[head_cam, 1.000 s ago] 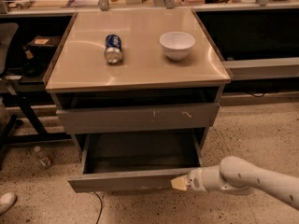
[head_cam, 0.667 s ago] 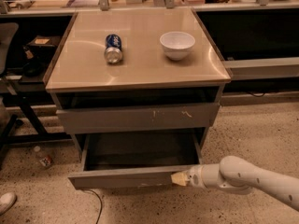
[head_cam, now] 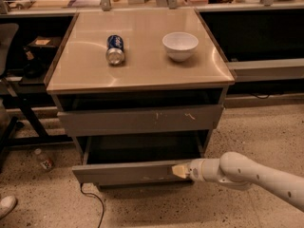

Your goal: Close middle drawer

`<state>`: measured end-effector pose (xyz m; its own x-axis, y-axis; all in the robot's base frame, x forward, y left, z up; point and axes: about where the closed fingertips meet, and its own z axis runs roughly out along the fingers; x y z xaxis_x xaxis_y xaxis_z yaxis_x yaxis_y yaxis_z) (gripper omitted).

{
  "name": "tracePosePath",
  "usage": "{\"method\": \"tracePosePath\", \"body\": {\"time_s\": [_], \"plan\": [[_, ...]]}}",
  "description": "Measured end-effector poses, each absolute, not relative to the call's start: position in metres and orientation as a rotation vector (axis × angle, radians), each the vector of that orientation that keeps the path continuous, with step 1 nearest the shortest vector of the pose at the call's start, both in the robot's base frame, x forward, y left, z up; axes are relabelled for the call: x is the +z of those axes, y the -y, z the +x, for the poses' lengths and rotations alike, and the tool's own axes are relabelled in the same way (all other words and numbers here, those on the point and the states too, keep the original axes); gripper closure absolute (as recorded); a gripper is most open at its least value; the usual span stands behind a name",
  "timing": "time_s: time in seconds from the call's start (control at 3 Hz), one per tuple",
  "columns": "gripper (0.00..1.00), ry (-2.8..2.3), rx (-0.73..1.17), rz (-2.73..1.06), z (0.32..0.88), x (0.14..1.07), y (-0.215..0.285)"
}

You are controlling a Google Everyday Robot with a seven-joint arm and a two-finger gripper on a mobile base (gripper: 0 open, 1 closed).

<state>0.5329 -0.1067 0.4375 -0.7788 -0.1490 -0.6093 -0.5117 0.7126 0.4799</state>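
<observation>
The middle drawer is the wide grey drawer in the middle of the cabinet. It stands partly pulled out and its deep grey interior shows. Its plain front faces me. Above it is a shut grey drawer front with pale scratch marks. My gripper comes in from the lower right on a white arm. Its pale tip rests against the right end of the middle drawer's front.
A blue can lies on its side and a white bowl stands on the cabinet top. On the floor are a plastic bottle, a black cable and a shoe at the left. Dark benches flank the cabinet.
My gripper has moved toward the cabinet with its tip on the drawer front. The middle drawer has slid partly inward and sticks out less than before.
</observation>
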Motion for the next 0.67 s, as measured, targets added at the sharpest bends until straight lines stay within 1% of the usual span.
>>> {"method": "tracePosePath", "body": {"time_s": [0.67], "plan": [[1.0, -2.346, 0.876, -0.494, 0.581, 0.429, 0.095]]}}
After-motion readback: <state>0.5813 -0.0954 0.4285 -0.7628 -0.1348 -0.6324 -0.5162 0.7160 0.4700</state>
